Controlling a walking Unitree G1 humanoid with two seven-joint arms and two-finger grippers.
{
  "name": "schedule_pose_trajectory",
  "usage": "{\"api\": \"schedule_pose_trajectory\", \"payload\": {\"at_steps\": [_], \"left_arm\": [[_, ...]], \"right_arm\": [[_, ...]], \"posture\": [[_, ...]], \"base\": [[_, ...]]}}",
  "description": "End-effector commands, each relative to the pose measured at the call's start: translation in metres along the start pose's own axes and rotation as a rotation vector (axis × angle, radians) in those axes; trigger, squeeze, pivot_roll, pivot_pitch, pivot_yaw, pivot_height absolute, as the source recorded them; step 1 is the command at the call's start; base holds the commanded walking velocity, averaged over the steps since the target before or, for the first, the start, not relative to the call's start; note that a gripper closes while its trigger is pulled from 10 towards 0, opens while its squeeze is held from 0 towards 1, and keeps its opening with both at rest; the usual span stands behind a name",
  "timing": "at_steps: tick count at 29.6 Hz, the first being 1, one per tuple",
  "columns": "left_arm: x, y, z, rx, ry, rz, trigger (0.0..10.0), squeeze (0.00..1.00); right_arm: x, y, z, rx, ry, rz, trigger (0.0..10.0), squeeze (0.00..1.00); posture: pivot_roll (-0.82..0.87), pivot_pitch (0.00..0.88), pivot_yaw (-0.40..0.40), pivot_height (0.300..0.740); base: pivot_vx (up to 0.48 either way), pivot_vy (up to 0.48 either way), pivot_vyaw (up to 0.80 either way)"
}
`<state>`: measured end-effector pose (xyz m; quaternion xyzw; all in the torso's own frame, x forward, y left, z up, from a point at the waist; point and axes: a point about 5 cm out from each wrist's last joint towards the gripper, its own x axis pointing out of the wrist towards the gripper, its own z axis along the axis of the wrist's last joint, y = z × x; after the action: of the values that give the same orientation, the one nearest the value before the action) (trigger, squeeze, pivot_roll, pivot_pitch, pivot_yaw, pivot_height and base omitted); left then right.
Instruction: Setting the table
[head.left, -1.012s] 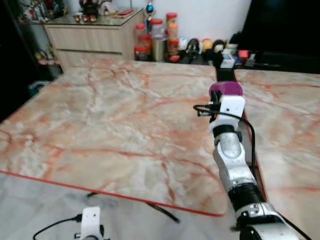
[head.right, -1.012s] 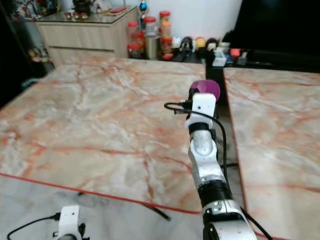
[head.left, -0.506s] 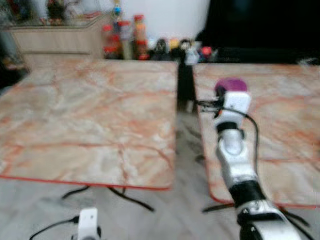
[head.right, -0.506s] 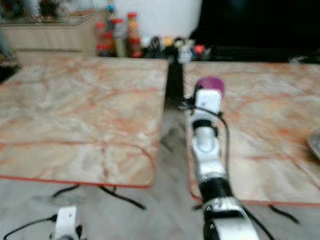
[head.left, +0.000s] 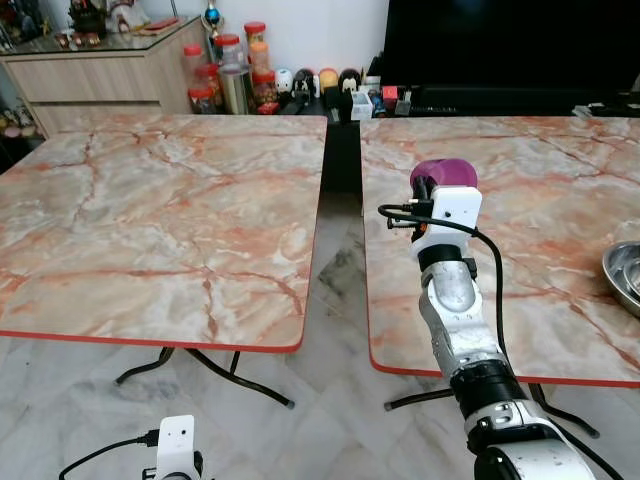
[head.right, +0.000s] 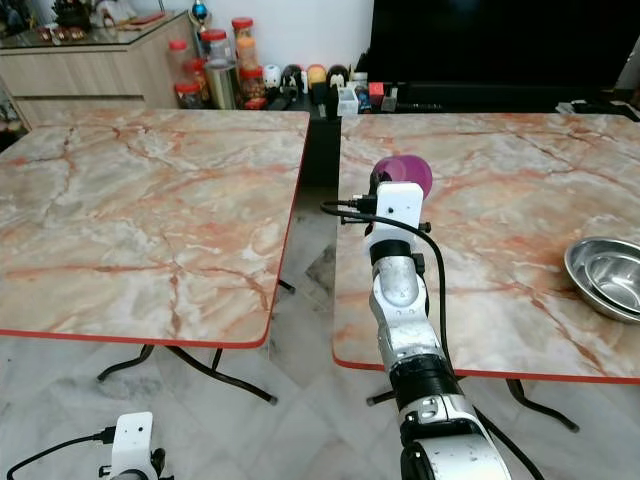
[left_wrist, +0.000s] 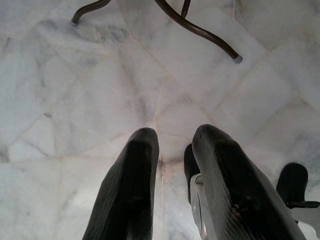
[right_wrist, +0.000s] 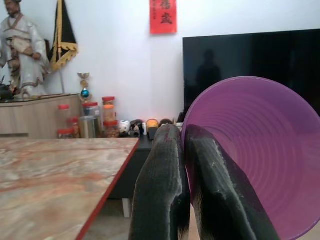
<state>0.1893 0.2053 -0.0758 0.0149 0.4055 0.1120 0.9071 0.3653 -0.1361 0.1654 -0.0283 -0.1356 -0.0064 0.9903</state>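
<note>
A: Where's the purple cup (head.left: 444, 173)?

B: Clenched in the right hand (right_wrist: 186, 165), its rim pinched between the fingers, held out over the near part of the right bench (head.left: 560, 190). A steel bowl (head.right: 608, 274) sits near the middle of that bench (well apart from the cup).

A: And the left hand (left_wrist: 172, 165)?

B: Hanging low over the marble floor (left_wrist: 100, 95), fingers slightly parted and grasping nothing. The left bench (head.left: 150, 220) stands just beside the right one.

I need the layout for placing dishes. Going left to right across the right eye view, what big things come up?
Left marble table → gap of floor → right gripper holding the purple cup → right marble table → steel bowls.
</note>
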Motion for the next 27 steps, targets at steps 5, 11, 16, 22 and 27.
{"api": "schedule_pose_trajectory", "payload": {"at_steps": [5,11,16,22,27], "left_arm": [[0.0003,0.0022,0.0006,0.018,-0.001,0.004,10.0,0.0],[0.0003,0.0025,0.0008,0.014,-0.001,0.007,10.0,0.0],[0.0003,0.002,0.0007,-0.001,0.001,0.001,10.0,0.0],[0.0004,0.0007,0.0014,-0.027,-0.006,-0.013,10.0,0.0],[0.0007,0.0,0.0025,-0.038,-0.005,-0.025,10.0,0.0]], "right_arm": [[0.0027,0.0008,0.0019,-0.014,0.01,0.004,10.0,0.0],[0.0034,0.0025,0.0028,-0.008,0.006,0.009,10.0,0.0],[0.004,0.003,0.0034,-0.006,0.006,0.013,10.0,0.0],[0.0031,0.0029,0.0022,-0.007,0.012,0.012,10.0,0.0],[0.0025,0.0024,0.0008,-0.013,0.02,0.005,10.0,0.0]], "posture": [[-0.01,0.0,0.025,0.74],[-0.01,0.0,0.025,0.74],[0.0,0.0,0.023,0.74],[-0.01,0.0,0.026,0.74],[-0.01,0.0,0.026,0.74]], "base": [[0.0,-0.323,0.0],[0.0,-0.383,0.0],[0.0,-0.154,0.0],[0.0,0.0,0.0],[0.0,0.0,0.0]]}}
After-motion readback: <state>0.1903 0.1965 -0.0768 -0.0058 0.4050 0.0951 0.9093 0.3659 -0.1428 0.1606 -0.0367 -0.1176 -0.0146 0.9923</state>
